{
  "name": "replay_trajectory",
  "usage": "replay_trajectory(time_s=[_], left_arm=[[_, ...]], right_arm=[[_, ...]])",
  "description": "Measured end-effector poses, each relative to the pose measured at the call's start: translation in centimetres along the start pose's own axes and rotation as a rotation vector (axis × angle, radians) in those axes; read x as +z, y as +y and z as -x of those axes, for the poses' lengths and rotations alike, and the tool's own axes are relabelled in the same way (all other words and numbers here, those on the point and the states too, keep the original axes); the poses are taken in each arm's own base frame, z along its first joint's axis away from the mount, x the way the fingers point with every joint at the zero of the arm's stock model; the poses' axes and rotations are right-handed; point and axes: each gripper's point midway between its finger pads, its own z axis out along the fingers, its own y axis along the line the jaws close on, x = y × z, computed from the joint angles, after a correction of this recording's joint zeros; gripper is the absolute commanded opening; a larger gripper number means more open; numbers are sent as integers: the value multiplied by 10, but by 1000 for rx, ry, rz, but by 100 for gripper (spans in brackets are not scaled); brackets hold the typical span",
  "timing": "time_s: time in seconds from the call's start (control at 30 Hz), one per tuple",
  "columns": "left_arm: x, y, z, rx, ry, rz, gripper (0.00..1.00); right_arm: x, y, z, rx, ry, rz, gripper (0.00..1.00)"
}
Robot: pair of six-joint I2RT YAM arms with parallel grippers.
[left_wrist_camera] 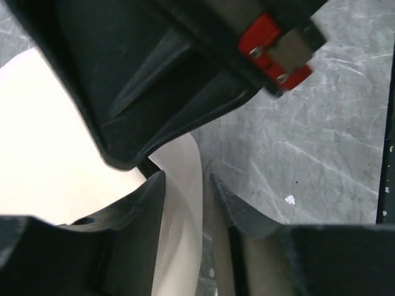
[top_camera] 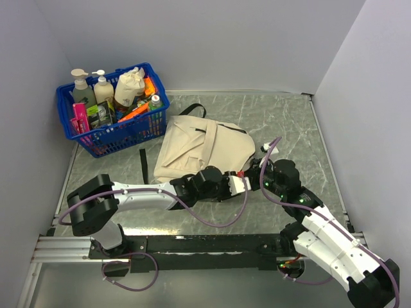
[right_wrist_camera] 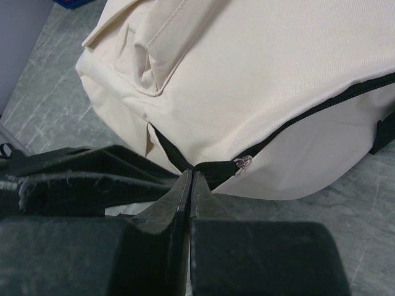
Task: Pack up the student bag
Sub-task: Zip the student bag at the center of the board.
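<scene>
A: Top view?
B: Grey marbled table [top_camera: 282, 122], plain grey walls. The student bag [top_camera: 199, 151] lies flat mid-table, with the blue basket [top_camera: 112, 119] far-left. Its bottle labels are too small to read. The left gripper [top_camera: 239, 184] and right gripper [top_camera: 255, 172] meet at the bag's near edge, tips hard to make out.
A: Left wrist?
B: Jaws part-way apart around a cream fold [left_wrist_camera: 182, 185]. Clamped or not, can't tell.
A: Right wrist?
B: Pinched closed on the bag's black zipper trim [right_wrist_camera: 308, 120], beside the metal pull [right_wrist_camera: 245, 162].
</scene>
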Motion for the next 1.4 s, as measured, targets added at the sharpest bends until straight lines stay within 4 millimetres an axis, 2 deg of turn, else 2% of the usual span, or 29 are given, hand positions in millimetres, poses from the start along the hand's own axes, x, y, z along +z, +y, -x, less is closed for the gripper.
replay_trajectory(time_s=[0.23, 0.33, 0.37, 0.47, 0.7, 0.87, 1.13, 1.3, 1.4], left_arm=[[5, -4, -2, 6, 3, -11, 26], [6, -4, -4, 6, 5, -10, 18], [6, -4, -4, 7, 4, -9, 10], [7, -3, -5, 8, 6, 0, 1], [8, -3, -5, 16, 12, 16, 1], [7, -12, -5, 46, 28, -2, 1], [-1, -30, -4, 82, 49, -82, 1], [-14, -59, 4, 98, 37, -209, 1], [-23, -70, 7, 109, 35, -263, 1]], right_arm=[[0, 0, -1, 0, 2, 1, 0], [0, 0, -1, 1, 5, 0, 0], [0, 0, -1, 1, 4, 0, 0], [0, 0, -2, 1, 5, 0, 0], [0, -8, -4, 3, 1, -32, 0], [3, -17, -3, 4, -9, -81, 0], [14, -43, -10, -3, 24, -186, 0], [20, -62, -1, 0, -2, -248, 0], [22, -71, 6, 3, -22, -280, 0]])
